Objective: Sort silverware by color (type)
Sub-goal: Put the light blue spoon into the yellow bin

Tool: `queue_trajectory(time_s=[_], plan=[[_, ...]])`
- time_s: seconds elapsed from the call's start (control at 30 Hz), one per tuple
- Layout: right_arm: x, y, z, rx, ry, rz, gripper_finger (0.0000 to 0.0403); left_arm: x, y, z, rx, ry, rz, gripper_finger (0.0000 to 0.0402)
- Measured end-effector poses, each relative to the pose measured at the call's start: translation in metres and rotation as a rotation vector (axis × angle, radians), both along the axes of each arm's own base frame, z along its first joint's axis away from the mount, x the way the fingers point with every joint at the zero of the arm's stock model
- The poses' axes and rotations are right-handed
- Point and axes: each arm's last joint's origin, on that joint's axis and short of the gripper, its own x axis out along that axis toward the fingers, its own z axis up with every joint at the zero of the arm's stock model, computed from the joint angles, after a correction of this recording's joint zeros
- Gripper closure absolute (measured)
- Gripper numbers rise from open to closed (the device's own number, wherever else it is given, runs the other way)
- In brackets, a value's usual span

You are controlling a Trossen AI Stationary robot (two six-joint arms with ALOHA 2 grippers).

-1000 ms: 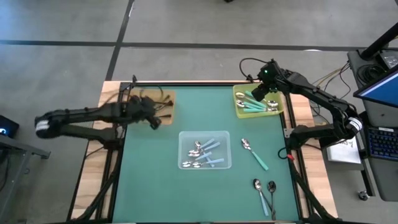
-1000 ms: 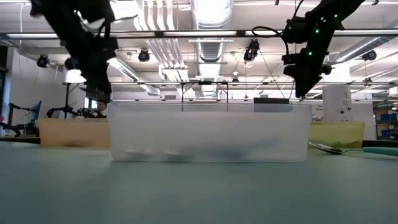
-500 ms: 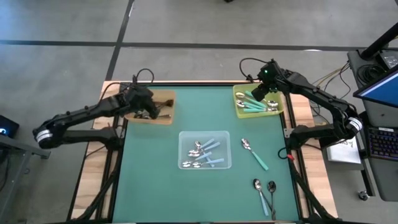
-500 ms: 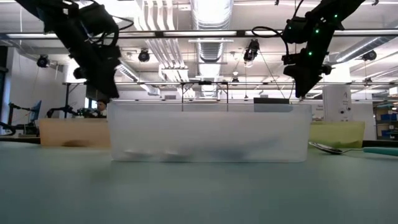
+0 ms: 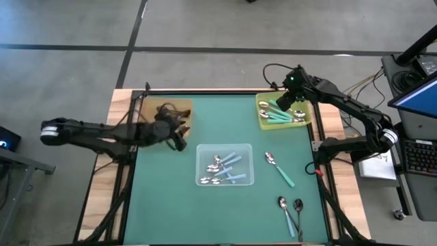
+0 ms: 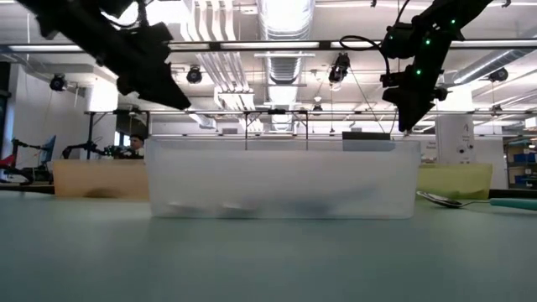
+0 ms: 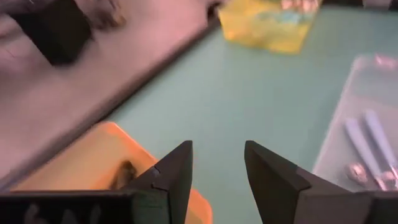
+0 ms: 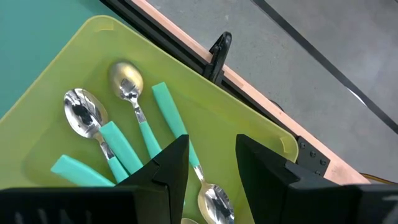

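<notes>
- High view: left gripper (image 5: 179,139) off the brown tray (image 5: 179,107), near the table's (image 5: 171,198) far-left corner. Loose spoons (image 5: 278,169) by the right edge; pale-blue ones in the clear tray (image 5: 247,179), mid-table.
- Low view: risk is an arm clipping the clear tray's wall.
- Left wrist: fingers (image 7: 173,172) apart, nothing held.
- Right wrist: right gripper (image 8: 211,162) spread, empty, over the yellow tray (image 8: 249,134); teal-handled, shiny bowls.

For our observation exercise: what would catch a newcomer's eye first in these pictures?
Probably the yellow-green tray at the table's far right corner, holding teal-handled spoons, with the right gripper open just above it. Next, the clear tray of pale-blue-handled spoons mid-table, and the left gripper open and empty near the brown tray.
</notes>
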Motion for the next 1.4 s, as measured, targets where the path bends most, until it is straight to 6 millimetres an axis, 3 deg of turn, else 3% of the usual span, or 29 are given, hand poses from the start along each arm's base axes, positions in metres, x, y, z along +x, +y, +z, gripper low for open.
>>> queue_trajectory(time_s=[0.3, 0.57, 0.9, 1.07, 1.4], plan=[[0.000, 0.000, 0.000, 0.000, 0.000, 0.000, 0.0280, -0.015, -0.016, -0.032, -0.006, -0.388, -0.001, 0.0269], [0.000, 0.000, 0.000, -0.001, -0.001, 0.000, 0.0280, -0.032, -0.016, -0.061, 0.000, -0.509, -0.011, 0.0269], [0.000, 0.000, 0.000, -0.003, -0.003, -0.001, 0.0280, -0.030, -0.016, -0.057, 0.075, -0.481, -0.039, 0.0269], [0.003, -0.003, 0.003, -0.009, -0.118, -0.119, 0.0280, -0.030, -0.016, -0.057, 0.086, -0.476, -0.042, 0.0269], [-0.001, 0.001, -0.001, 0.044, -0.108, -0.180, 0.0280, -0.030, -0.016, -0.053, 0.118, -0.492, -0.038, 0.0269]])
